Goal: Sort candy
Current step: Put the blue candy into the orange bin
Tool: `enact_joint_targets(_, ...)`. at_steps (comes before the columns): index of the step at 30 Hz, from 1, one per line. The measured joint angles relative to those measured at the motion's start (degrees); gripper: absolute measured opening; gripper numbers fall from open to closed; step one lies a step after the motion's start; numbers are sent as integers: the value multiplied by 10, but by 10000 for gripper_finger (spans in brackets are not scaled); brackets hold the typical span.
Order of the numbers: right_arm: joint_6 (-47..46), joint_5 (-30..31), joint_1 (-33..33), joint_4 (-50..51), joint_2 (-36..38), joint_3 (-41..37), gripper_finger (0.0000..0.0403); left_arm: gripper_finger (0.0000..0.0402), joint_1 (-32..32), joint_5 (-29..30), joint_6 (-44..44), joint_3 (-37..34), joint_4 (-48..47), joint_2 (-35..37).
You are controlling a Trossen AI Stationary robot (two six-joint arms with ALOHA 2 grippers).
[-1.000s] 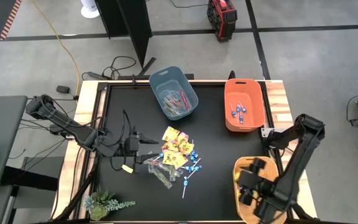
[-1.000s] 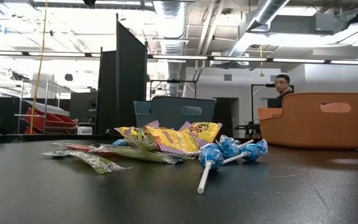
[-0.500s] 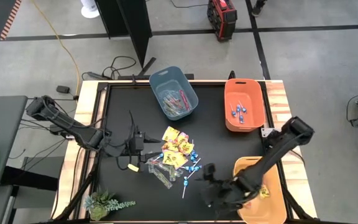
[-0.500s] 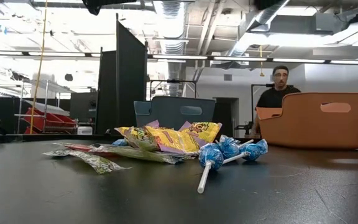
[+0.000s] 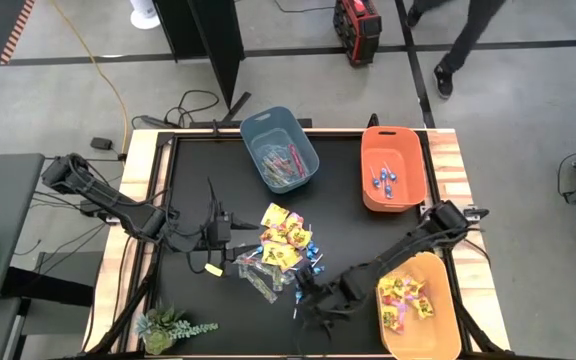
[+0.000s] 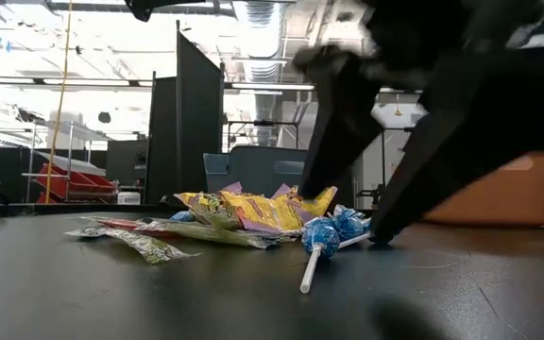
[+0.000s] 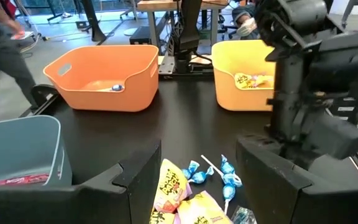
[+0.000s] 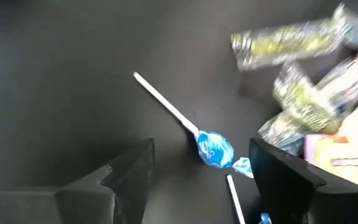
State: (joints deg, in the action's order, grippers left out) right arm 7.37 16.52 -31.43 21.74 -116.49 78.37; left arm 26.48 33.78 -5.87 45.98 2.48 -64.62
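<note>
The candy (image 5: 283,250) lies in a loose pile mid-table: yellow square packets (image 7: 178,194), blue-wrapped lollipops (image 7: 224,177) and slim clear-wrapped sticks (image 8: 288,40). My right gripper (image 5: 306,300) is open, low at the pile's near right side. In the right wrist view one blue lollipop (image 8: 214,149) lies on the table between its fingers. In the low view the fingers stand either side of the lollipops (image 6: 333,231); I see no touch. My left gripper (image 5: 236,240) hovers open just left of the pile, pointing at it.
A blue-grey bin (image 5: 279,148) with pinkish sticks stands far centre. An orange bin (image 5: 393,167) with blue lollipops stands far right. A yellow bin (image 5: 418,305) with yellow packets stands near right. A small plant (image 5: 168,325) sits at the near left corner. A person (image 5: 458,30) walks beyond the table.
My right gripper has swung from over the yellow bin toward the table's left and down to the near side of the candy pile, its wrist rolling on the way. The candy has not moved.
</note>
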Motion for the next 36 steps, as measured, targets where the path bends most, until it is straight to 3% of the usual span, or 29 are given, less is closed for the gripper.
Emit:
enact_joint_targets(18,13,-62,46,2,-10,1,135,201,0,0,-3,0,-6,0)
enact_joint_targets(36,-4,-61,45,-30,-42,2,123,201,0,0,-12,0,-14,0)
